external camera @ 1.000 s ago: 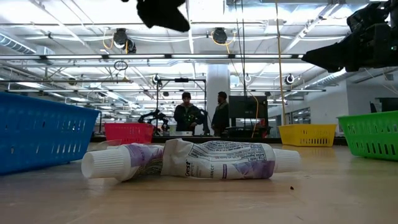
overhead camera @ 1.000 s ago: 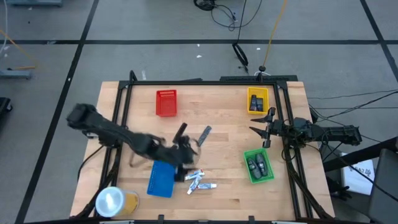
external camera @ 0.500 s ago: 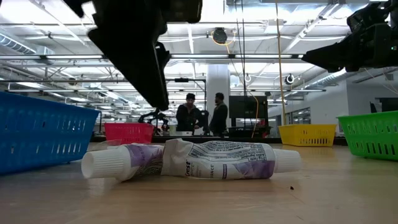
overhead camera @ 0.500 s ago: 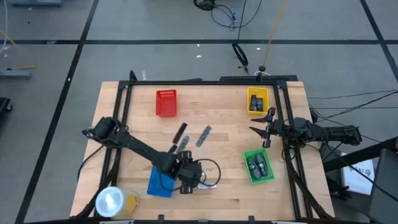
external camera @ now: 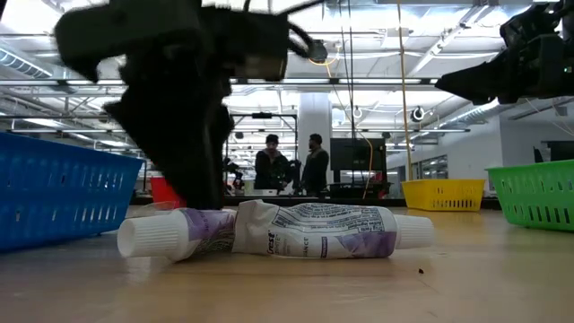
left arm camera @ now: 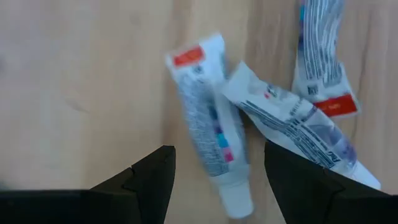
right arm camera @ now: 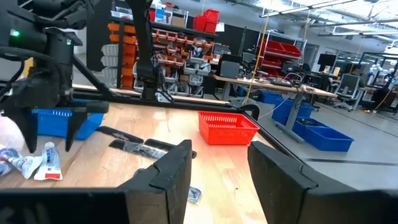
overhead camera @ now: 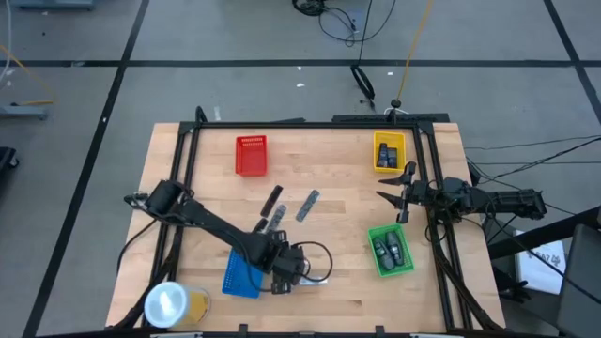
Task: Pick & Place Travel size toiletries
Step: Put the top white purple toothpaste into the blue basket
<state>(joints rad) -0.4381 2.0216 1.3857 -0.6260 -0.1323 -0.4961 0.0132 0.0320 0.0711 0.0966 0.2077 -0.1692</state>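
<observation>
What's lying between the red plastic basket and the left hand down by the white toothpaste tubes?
In the high view, two slim dark-grey sticks and lie on the wood between the red plastic basket and the left hand, which hovers open over the white toothpaste tubes.

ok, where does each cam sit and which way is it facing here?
High: above the table, looking straight down; both arms, left gripper over the tubes by the blue tray, right gripper at the right edge.
Low: table height, level into the room; tubes up close, left gripper above them.
Left wrist: looking down past its open fingers at the tubes.
Right wrist: looking across the table past its fingers; red tray.
Shared: right wrist and high both show the left gripper at the tubes.
</observation>
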